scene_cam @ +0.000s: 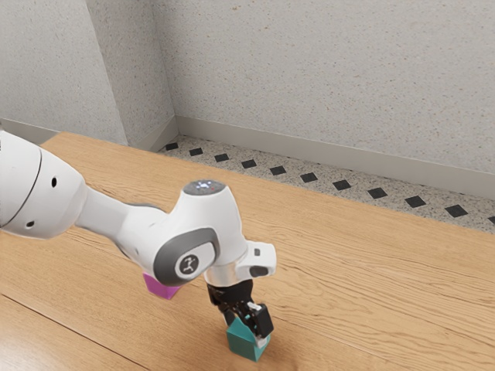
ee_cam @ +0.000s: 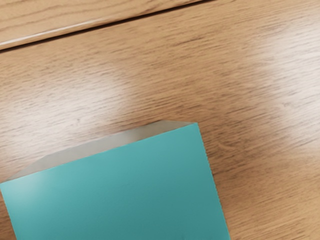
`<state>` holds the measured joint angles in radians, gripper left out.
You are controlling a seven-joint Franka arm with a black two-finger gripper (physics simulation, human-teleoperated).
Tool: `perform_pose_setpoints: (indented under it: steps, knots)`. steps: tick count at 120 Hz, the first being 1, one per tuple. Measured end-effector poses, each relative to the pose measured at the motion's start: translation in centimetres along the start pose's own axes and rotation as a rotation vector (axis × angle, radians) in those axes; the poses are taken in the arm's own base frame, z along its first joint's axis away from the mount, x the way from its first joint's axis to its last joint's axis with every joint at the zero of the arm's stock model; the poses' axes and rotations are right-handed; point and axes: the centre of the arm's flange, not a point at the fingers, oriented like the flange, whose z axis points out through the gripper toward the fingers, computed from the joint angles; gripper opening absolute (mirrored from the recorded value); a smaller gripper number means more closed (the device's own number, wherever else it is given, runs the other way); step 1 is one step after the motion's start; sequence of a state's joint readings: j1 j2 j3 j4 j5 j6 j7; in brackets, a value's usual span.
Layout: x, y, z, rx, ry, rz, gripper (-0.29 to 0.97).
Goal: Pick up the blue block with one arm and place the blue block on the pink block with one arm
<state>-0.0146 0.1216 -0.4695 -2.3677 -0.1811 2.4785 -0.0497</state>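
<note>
The blue block (scene_cam: 247,345), teal in colour, rests on the wooden table near its front edge. My gripper (scene_cam: 247,321) stands straight down over it, with the black fingers (scene_cam: 264,320) against two opposite sides of its upper part, shut on it. In the wrist view the blue block (ee_cam: 115,190) lies directly under my hand, and its shadow falls on the wood beside it. The pink block (scene_cam: 161,287) sits on the table toward the exterior view's left of the blue one, and my arm hides only its upper part.
The wooden table (scene_cam: 371,263) stretches wide toward the exterior view's right and back. Beyond its far edge are a tiled floor strip (scene_cam: 325,179) and grey walls. A seam in the tabletop (ee_cam: 100,24) runs past the blue block.
</note>
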Motion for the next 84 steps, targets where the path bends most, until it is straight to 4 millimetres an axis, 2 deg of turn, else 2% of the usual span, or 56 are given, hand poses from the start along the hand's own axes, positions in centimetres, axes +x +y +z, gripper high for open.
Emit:
perform_pose_setpoints:
  steps: [21,54,66,84]
  knots:
    - [0.3,-0.8,0.8,-0.007,-0.014,-0.017,0.68]
    - [1.1,-0.8,1.4,-0.020,-0.021,-0.021,0.67]
    - [1.2,-0.8,1.6,-0.023,-0.023,-0.022,0.64]
    - [1.2,-0.8,1.7,-0.022,-0.027,-0.024,0.52]
